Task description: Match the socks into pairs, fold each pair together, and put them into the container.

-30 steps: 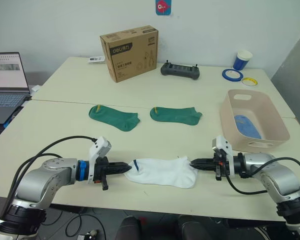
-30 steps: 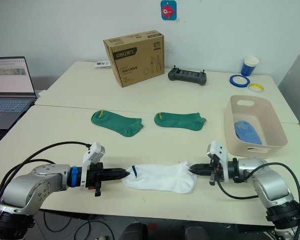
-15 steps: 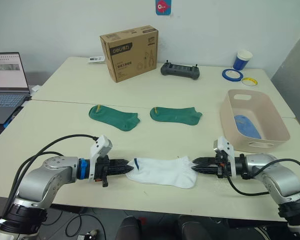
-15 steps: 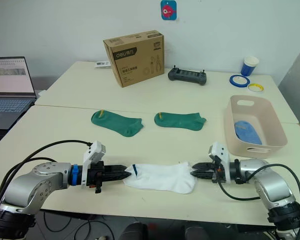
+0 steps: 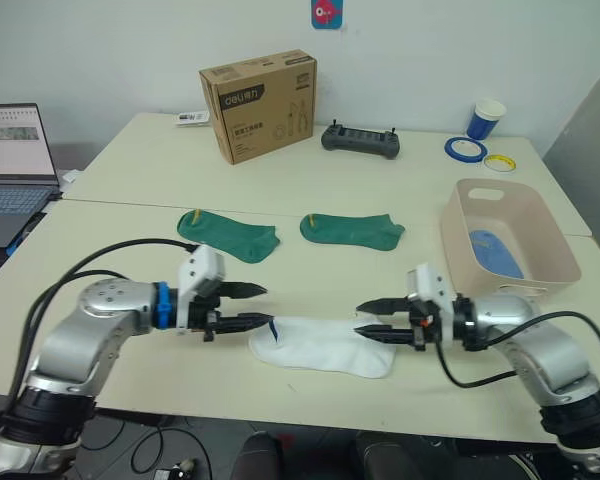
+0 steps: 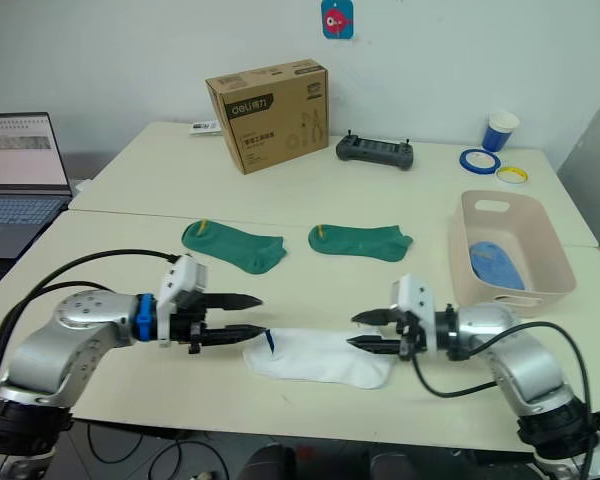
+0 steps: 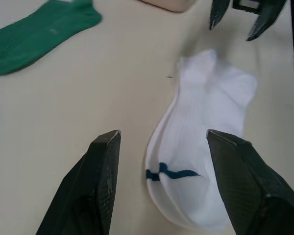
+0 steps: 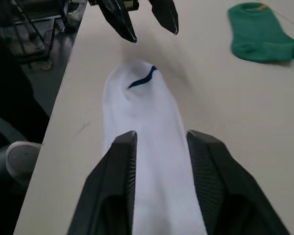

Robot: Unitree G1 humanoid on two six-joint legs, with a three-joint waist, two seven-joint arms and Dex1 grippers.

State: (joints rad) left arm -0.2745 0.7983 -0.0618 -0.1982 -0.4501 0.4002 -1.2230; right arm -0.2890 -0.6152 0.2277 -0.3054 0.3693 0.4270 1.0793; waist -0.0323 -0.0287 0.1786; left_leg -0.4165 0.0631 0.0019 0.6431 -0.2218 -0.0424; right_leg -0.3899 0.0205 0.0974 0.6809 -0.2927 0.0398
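Observation:
The white socks (image 5: 325,345) with a dark toe stripe lie flat near the table's front edge, apparently one on top of the other. My left gripper (image 5: 266,305) is open just above the toe end. At the cuff end my right gripper (image 5: 360,321) is open too, one finger above the fabric and one at its edge. In the left wrist view the white socks (image 7: 206,147) lie between the spread fingers. Two dark green socks (image 5: 228,235) (image 5: 352,229) lie apart farther back. The pink container (image 5: 458,240) at the right holds a light blue sock (image 5: 495,252).
A cardboard box (image 5: 259,105), a black controller (image 5: 360,140), a blue cup (image 5: 486,119) and tape rolls (image 5: 464,150) stand along the far side. A laptop (image 5: 15,160) sits at the far left. Bare table lies between the white and green socks.
Both grippers have opened and let go of the white socks, which now lie slack on the table. The left gripper has risen a little and the right has shifted left over the cuff.

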